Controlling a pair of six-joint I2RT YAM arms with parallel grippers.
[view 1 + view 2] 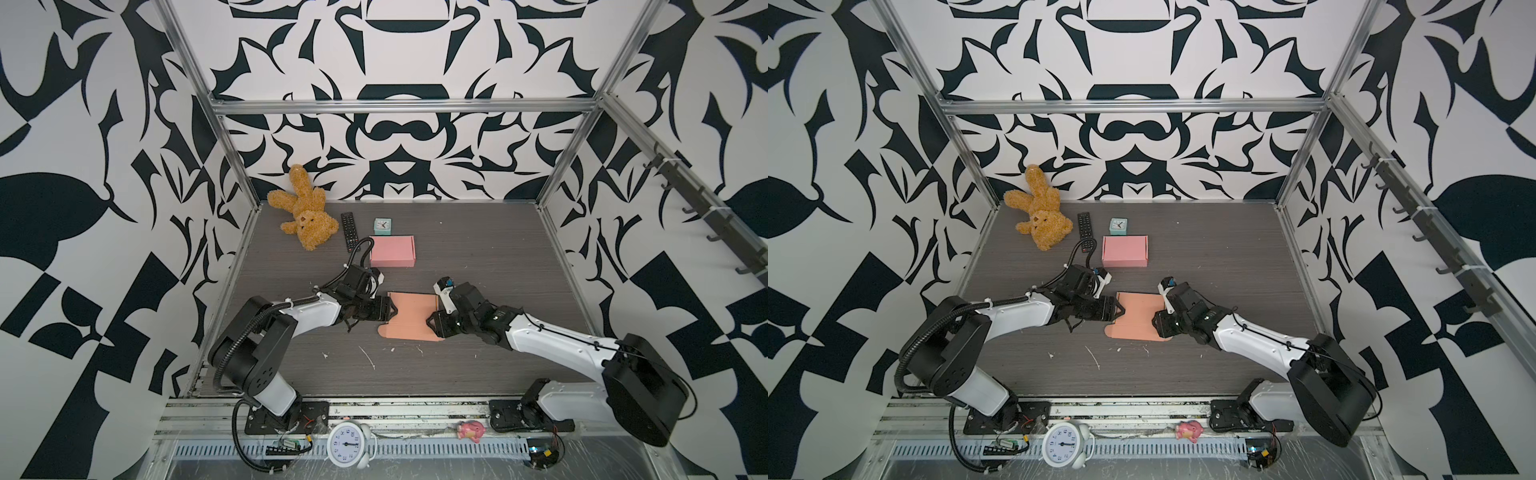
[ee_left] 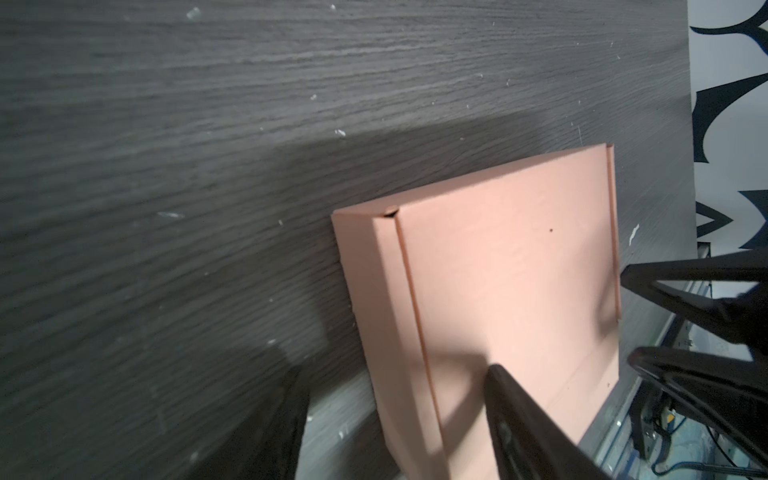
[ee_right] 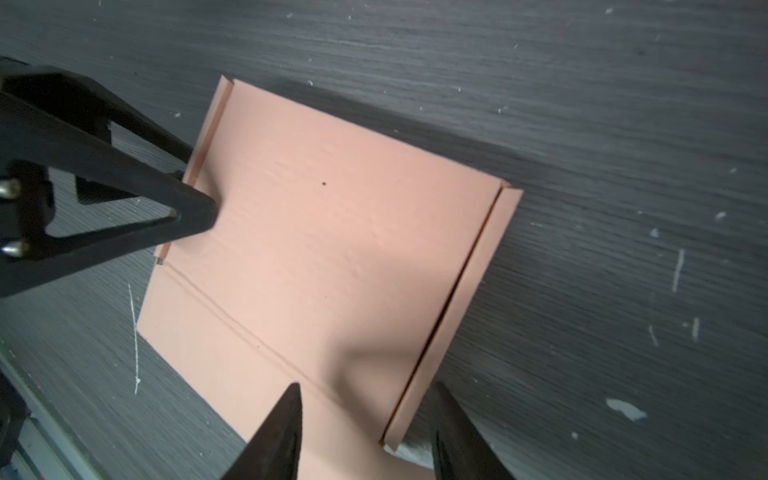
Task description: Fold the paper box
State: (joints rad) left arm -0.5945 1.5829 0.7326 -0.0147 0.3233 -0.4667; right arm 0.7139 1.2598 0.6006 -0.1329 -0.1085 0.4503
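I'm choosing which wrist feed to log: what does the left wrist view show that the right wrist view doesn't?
Only left wrist: the patterned wall beyond the table's edge.
Only right wrist: a long white scratch and a paint fleck on the table.
Both: the salmon box lying flat on the dark table, its side flaps, its small dark dot, and the left fingers and right fingers, open at opposite edges.

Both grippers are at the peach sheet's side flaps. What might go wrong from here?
The left gripper and right gripper stand open astride narrow side flaps of the peach sheet; raising one may drag or lift the whole sheet.
They face each other closely; pushing inward could buckle the panel.
The pink box just behind the left wrist could be knocked.
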